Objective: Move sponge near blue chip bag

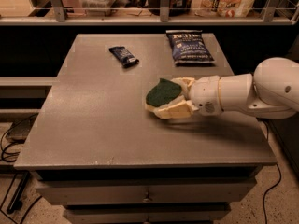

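Note:
The sponge, with a dark green top over pale yellow foam, is near the middle of the grey table. My gripper reaches in from the right and is shut on it, one cream finger behind the sponge and one in front. The sponge looks slightly raised and tilted. The blue chip bag lies flat at the table's back right, well beyond the sponge and apart from it.
A small dark blue snack bar wrapper lies at the back middle-left. A rail and a shelf with packages run behind the table. My white arm hangs over the table's right side. Cables lie on the floor at left.

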Tool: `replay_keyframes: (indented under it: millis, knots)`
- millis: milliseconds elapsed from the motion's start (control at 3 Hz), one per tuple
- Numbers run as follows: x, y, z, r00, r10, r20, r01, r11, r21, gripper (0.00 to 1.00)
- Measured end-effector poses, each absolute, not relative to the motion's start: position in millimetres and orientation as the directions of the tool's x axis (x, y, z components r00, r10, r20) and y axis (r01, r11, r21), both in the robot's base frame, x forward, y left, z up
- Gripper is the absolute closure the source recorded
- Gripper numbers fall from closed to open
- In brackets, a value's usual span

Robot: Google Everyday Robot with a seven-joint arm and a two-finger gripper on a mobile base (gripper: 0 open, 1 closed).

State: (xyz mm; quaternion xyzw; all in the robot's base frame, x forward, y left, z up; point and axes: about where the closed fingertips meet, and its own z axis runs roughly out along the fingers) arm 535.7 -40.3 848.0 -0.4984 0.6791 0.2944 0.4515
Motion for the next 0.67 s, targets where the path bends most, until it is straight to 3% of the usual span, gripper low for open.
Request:
replay_keyframes:
  millis: [333, 667]
  knots:
    - [545, -59, 866, -0.140, -0.408, -0.902, -0.916, 0.398, -0.038, 0.87]
    - [562, -97, 877, -0.200, -0.412, -0.889, -0.871, 0.490, -0.031, 1.00]
